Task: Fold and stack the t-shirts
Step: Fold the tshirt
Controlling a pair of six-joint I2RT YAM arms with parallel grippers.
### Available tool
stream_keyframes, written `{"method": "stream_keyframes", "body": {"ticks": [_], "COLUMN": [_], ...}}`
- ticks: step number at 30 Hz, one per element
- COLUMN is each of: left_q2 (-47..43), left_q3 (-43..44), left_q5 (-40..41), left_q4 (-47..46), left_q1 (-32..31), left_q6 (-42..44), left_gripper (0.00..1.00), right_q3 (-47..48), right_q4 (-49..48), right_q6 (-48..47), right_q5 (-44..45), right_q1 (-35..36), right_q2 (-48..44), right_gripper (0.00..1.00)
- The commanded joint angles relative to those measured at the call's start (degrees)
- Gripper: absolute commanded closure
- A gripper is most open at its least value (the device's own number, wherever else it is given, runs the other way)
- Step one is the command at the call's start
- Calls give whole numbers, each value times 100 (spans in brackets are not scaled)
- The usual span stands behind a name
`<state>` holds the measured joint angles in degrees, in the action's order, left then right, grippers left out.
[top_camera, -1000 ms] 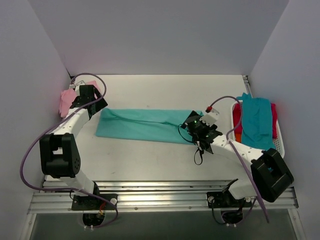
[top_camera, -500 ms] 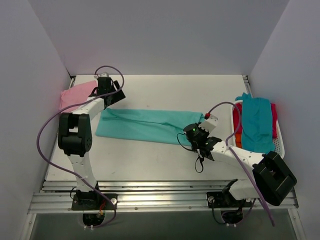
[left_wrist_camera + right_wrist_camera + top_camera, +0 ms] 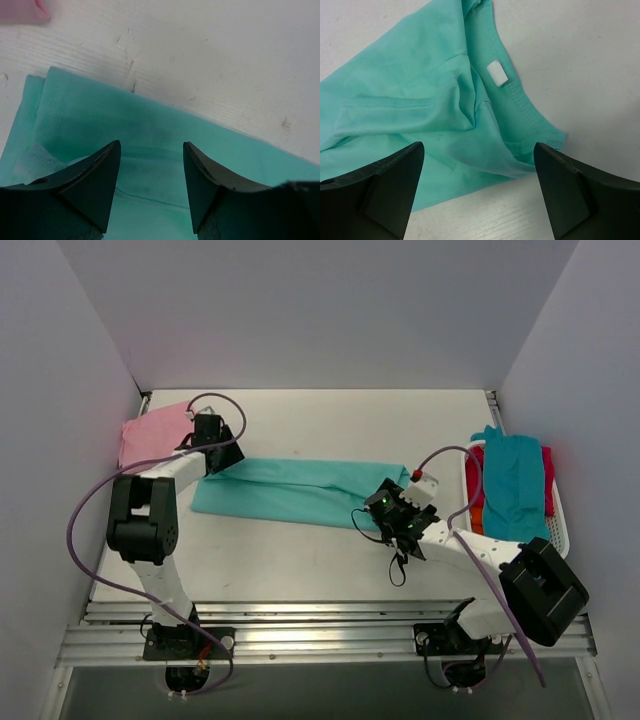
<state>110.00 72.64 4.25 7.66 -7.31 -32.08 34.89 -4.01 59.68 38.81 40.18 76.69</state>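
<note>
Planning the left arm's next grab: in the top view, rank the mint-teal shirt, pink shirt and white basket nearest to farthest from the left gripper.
1. mint-teal shirt, its left end right under the left gripper.
2. pink shirt, back-left corner.
3. white basket, far right.

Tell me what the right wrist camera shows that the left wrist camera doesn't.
Only the right wrist view shows the neck end of the mint-teal shirt, with its white neck label. Only the left wrist view shows its opposite end and a corner of the pink shirt. Both show it on the white table, with the right gripper or left gripper open above it.
</note>
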Motion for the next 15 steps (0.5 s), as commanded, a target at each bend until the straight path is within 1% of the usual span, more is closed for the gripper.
{"method": "stream_keyframes", "body": {"ticks": [1, 4, 7, 10, 13, 15], "left_q2": [-619, -848, -1102, -1462, -1516, -1411], "left_q3": [-250, -479, -637, -883, -1033, -998], "left_q5": [269, 427, 664, 831, 902, 911], "left_q4": [-63, 25, 227, 218, 104, 209], "left_q1": [10, 2, 2, -16, -25, -25], "left_q6": [114, 175, 219, 254, 263, 254], "left_gripper": [39, 39, 39, 39, 39, 39], "right_q3": [141, 105, 105, 88, 53, 35], "right_q4": [375, 375, 594, 717, 779, 867], "right_q6": [403, 457, 492, 536, 588, 650], "right_q5": [461, 479, 496, 531, 496, 426], "right_q1": [24, 16, 16, 16, 25, 42], "right_q2": [101, 84, 22, -66, -189, -320], "right_gripper": [13, 13, 13, 13, 13, 13]}}
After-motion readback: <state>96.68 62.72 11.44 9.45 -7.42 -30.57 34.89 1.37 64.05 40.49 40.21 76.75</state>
